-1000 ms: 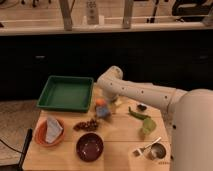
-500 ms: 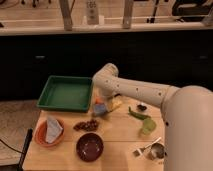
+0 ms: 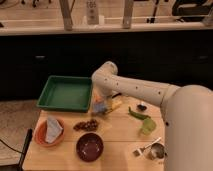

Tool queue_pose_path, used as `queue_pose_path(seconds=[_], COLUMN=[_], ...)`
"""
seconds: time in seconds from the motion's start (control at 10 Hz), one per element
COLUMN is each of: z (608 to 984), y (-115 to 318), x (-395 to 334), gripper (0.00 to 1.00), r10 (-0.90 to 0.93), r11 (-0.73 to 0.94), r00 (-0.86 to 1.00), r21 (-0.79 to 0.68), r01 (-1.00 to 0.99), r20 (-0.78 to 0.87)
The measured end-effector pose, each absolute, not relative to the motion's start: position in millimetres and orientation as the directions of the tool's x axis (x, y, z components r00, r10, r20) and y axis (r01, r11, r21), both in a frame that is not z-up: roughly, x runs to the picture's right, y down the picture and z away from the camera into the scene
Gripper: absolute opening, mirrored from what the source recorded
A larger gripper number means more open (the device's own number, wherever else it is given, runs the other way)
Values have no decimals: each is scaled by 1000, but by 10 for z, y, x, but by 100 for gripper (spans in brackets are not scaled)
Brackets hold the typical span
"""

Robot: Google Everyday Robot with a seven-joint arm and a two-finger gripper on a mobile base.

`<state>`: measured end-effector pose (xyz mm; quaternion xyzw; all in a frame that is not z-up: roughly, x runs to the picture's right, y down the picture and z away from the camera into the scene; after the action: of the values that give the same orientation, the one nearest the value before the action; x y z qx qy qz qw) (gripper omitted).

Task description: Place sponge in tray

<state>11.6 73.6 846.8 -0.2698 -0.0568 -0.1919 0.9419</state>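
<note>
The green tray point(image 3: 65, 93) sits at the table's back left and holds nothing that I can see. My gripper point(image 3: 100, 104) hangs under the white arm's wrist point(image 3: 106, 80), just off the tray's right front corner. A small blue and orange thing point(image 3: 98, 108) is right at the gripper, and I cannot tell whether it is held. A long yellow thing that looks like a banana point(image 3: 115, 105) lies on the table just right of the gripper, outside the tray.
An orange bowl with a cloth point(image 3: 48, 132) stands front left and a dark red bowl point(image 3: 90, 146) front middle. A bunch of red-brown grapes point(image 3: 87, 125) lies just behind the dark red bowl. Green items point(image 3: 140, 115) and a metal cup point(image 3: 156, 150) lie to the right.
The arm has swung left toward the tray. The blue and orange thing has shifted slightly left and back with the gripper.
</note>
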Motion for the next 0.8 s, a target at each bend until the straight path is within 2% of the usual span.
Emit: queue_pose_path(seconds=[0.8], z=[8497], y=[418], x=[-180], gripper=[1], r10=[-392], r11=[758], r00=[880], r21=[-448], r01=[474], r20=[268])
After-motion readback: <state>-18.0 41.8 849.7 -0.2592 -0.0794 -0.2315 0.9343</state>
